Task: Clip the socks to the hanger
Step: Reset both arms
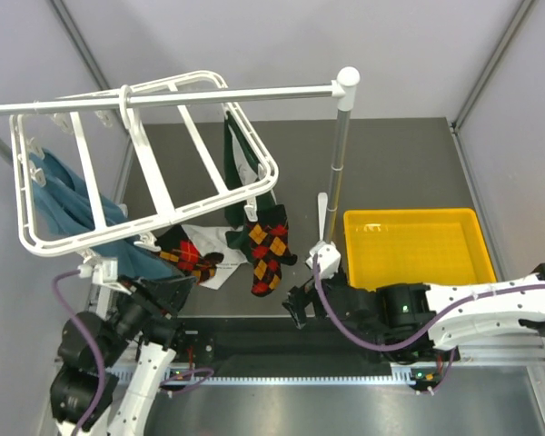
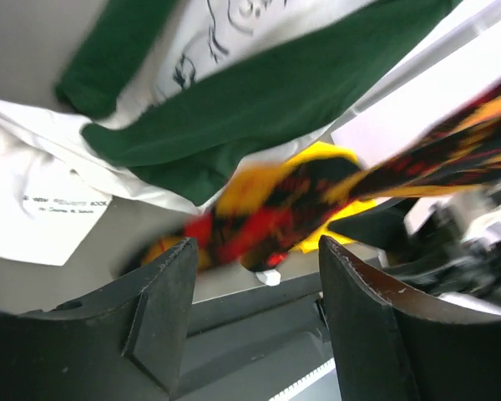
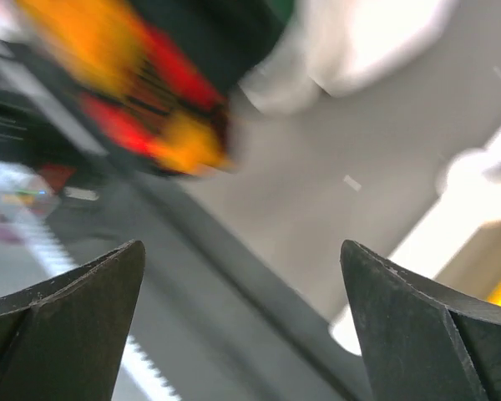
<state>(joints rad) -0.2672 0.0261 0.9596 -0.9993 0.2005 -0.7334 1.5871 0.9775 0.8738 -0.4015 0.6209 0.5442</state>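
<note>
1. My left fingers [image 1: 177, 283] were apart with nothing between them, low at the near left, below the near rim of the hanger [image 1: 91, 241].
2. My right fingers [image 1: 297, 307] were also apart and empty, near the middle of the worktop [image 1: 391, 163], just left of the yellow tray [image 1: 413, 216].
3. The hanger hung by its hook from the silver rail [image 1: 254, 91], at the far left, tilted.
4. Teal sock [image 1: 59, 202] hung under the hanger's left side.
5. Green sock [image 1: 241, 168] hung from the right rim.
6. Right argyle sock [image 1: 268, 250] hung just below the near right corner of the hanger, between my two arms and closer to the right fingers.
7. Left argyle sock [image 1: 186, 256] sat just beyond the left fingertips. I couldn't tell whether it was clipped or resting on the worktop.
8. White printed sheet [image 1: 220, 243] lay flat on the worktop, between the two argyle socks.
9. Left wrist view: argyle fabric just past the fingertips, not touching them, with the green sock above it.
10. Right wrist view: heavy blur. Argyle colours at upper left, well clear of both fingertips.
</note>
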